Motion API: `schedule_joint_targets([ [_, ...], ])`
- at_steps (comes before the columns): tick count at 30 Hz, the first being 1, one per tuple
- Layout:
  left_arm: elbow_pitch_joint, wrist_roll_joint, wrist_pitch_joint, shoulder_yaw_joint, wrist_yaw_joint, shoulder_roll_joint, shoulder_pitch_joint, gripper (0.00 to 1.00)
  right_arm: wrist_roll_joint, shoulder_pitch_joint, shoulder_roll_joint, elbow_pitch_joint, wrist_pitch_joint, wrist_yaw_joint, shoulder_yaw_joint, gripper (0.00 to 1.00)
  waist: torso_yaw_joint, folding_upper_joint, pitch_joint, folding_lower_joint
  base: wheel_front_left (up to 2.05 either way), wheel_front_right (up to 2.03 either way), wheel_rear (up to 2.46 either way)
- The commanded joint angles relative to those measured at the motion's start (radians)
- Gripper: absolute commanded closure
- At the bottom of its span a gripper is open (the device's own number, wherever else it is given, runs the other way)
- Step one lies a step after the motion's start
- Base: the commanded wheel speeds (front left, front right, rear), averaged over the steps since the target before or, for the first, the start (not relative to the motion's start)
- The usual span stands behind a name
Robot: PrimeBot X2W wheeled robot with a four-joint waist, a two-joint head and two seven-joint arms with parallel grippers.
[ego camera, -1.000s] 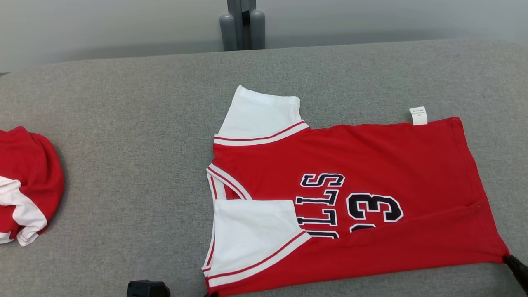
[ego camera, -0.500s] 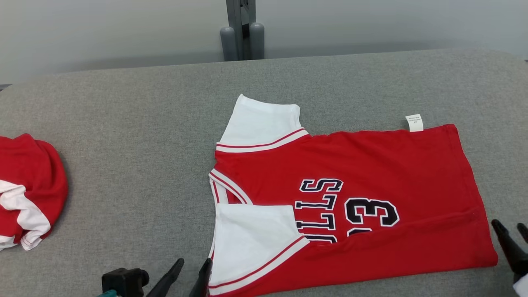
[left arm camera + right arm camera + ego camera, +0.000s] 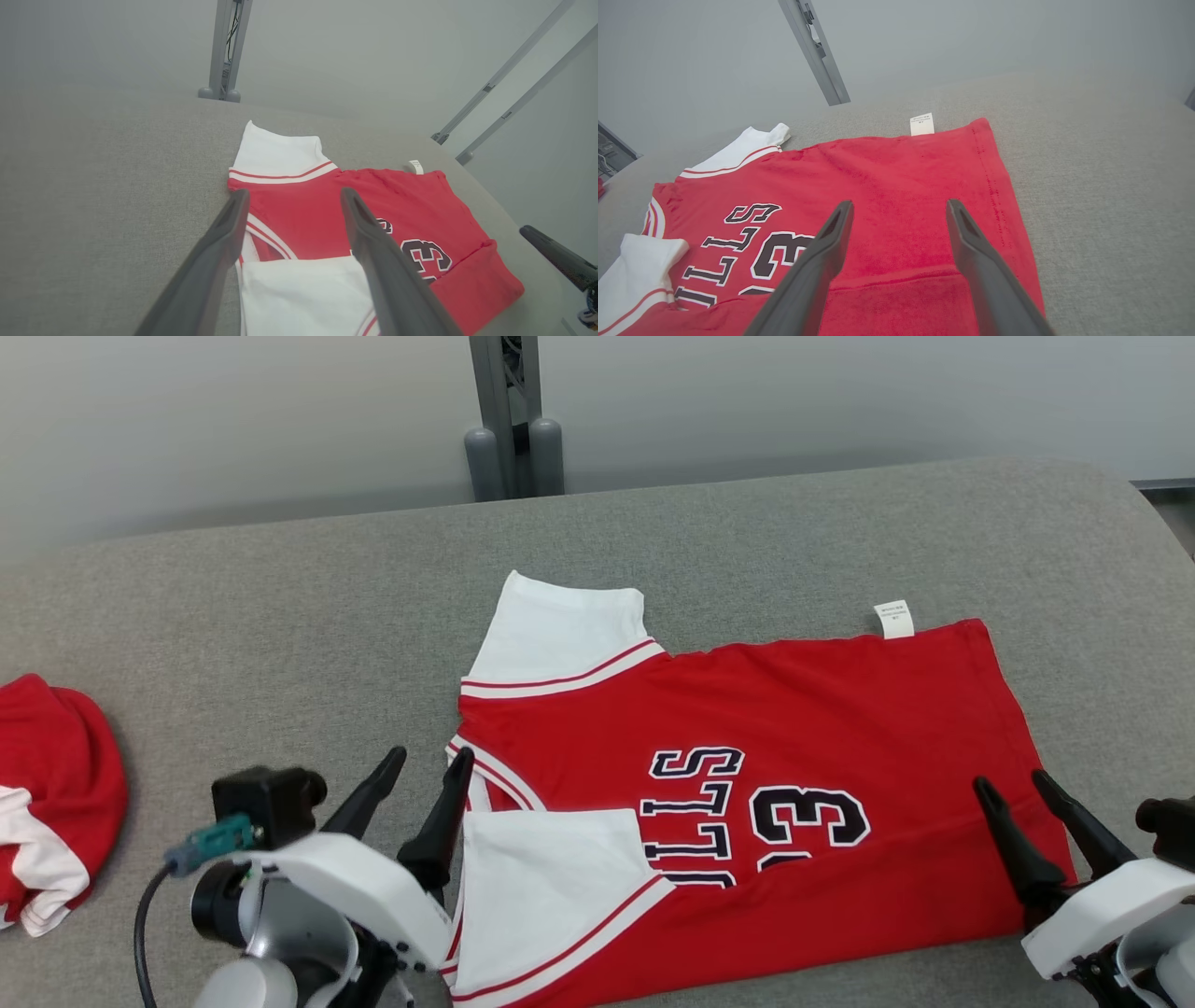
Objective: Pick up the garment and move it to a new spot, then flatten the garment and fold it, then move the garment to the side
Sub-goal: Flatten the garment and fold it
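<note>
1. Left gripper (image 3: 430,754): jaws apart, nothing between them. It stands at the lower left of the head view, fingers pointing up the frame, beside the shirt's collar end. A second ago it was closed at the bottom edge of the frame, at the near collar-end corner. It has let go and come up.

2. Right gripper (image 3: 1010,780): jaws apart, empty. It stands at the lower right, over the hem end. A second ago it was closed at the near hem corner. It too has let go.

3. Shirt (image 3: 794,709): lies flat on the table (image 3: 280,616), centre to right of the frame, collar to the left, hem to the right. The near long edge (image 3: 840,915) is turned over onto the body and hides the lower part of the lettering. The near sleeve (image 3: 551,868) lies on top. The far sleeve (image 3: 560,635) is not yet folded in.

4. I judge the first lengthwise fold laid and released. The far side remains, then the move aside.

5. The left gripper's inner finger may touch the cloth; the head view does not settle it.

6. The head camera has shifted; I count no shirt movement from that.

7. A second shirt (image 3: 56,784) lies bunched at the left edge, well apart.
</note>
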Motion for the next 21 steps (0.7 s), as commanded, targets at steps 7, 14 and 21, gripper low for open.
schedule_joint_targets([
  [7, 0.225, -0.048, 0.123, 0.015, -0.061, 0.033, -0.304, 0.00, -0.080, -0.011, 0.049, -0.034, 0.043, 0.000, -0.049, 0.00, -0.055, 0.0000, 0.056, 0.0000, 0.00, 0.00, 0.00],
  [14, 0.471, -0.050, 0.307, -0.012, -0.092, 0.072, -0.628, 0.00, -0.119, -0.038, 0.085, -0.075, 0.077, 0.000, -0.075, 0.00, -0.103, 0.0000, 0.158, 0.0000, 0.00, 0.00, 0.00],
  [21, 0.695, 0.006, 0.431, -0.074, -0.108, 0.091, -0.883, 0.00, -0.150, -0.096, 0.107, -0.097, 0.093, 0.000, -0.067, 0.00, -0.143, 0.0000, 0.250, 0.0000, 0.00, 0.00, 0.00],
])
